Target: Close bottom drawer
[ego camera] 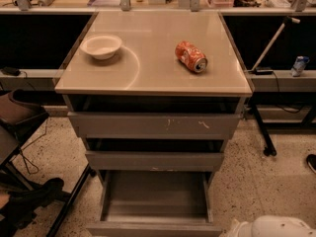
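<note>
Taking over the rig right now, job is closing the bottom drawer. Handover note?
Gripper: not in view; only a white arm section shows at the lower right, near the drawer's front corner.
Bottom drawer: pulled far out, grey interior showing.
Done: nothing visible; nothing touches the drawer.
Left: bring the gripper to the front panel and push it in flush.
On the cabinet top: bowl and a can on its side; leave both.

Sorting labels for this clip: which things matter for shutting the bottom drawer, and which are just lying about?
Job: bottom drawer, pulled open; robot's white arm, lower right corner (gripper out of view).
Lying about: white bowl and orange soda can, both on the cabinet top.
</note>
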Tool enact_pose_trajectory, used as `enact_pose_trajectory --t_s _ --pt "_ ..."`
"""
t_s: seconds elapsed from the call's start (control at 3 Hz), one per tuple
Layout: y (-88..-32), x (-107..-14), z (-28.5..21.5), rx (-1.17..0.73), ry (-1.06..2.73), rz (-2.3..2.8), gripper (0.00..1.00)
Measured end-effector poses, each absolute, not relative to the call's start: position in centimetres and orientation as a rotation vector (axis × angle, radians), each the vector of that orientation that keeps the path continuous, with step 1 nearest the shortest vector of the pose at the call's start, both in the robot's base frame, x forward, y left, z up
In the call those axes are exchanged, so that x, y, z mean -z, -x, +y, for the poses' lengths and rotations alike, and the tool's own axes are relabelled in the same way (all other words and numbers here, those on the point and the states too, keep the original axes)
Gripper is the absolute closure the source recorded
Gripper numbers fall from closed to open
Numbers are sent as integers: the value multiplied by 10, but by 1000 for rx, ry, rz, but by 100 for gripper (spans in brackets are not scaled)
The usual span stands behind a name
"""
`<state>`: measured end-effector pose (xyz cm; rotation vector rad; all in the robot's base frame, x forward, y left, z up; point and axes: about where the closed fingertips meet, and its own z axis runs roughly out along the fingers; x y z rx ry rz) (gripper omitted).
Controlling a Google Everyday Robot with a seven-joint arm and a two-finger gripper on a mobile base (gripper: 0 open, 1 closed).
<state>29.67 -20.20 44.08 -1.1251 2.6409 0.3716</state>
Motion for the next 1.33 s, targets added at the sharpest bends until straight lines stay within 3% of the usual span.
enact_pose_trajectory --t_s 0.33,1.0,1.33 --pt "-290 -370 -215 -372 1084 2695 0" --pt "-348 -255 -199 -381 944 2664 0" --pt "-328 -221 -189 -438 923 2708 0"
